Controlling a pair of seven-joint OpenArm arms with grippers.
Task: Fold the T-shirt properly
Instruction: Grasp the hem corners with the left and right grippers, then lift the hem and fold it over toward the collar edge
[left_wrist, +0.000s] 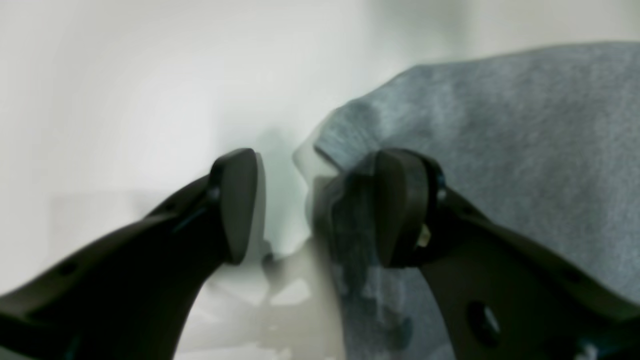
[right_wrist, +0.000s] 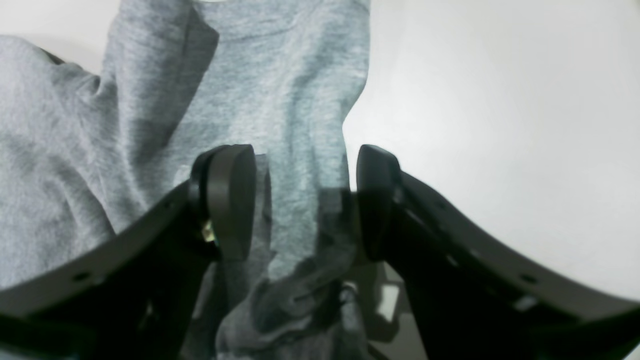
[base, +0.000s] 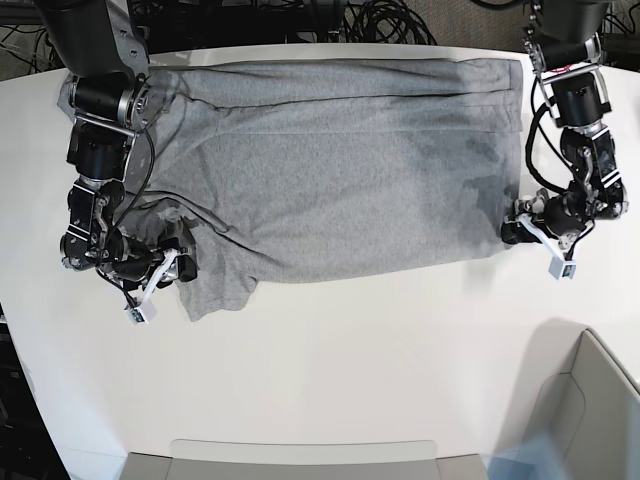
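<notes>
Lying across the upper half of the base view, the T-shirt (base: 340, 170) covers the white bench (base: 330, 370) from the left arm's side at the right of the frame to the right arm's side at the left. It looks doubled over once along its length, a long crease running near the top edge, so the fold appears begun but far from finished. A sleeve or corner (it is hard to say which) bulges out untidily at the lower left of the frame, and wrinkles fan out from it. By this reading the cloth still needs smoothing and at least one further fold to make a compact packet.

The left end effector (base: 520, 228) sits at the cloth's lower right corner in the base view; its wrist view shows the jaws spread wide, one over bare bench, the other against the grey edge, nothing pinched. The right end effector (base: 178, 262) rests at the bunched lower left part, and its wrist view likewise shows jaws spread wide with a strip of fabric lying between them, not clamped.

The count: one T-shirt, two arms with one end effector each, one bench. A pale bin or tray edge (base: 590, 400) shows at the lower right of the base view, and a tangle of cables (base: 390, 20) at the top.
</notes>
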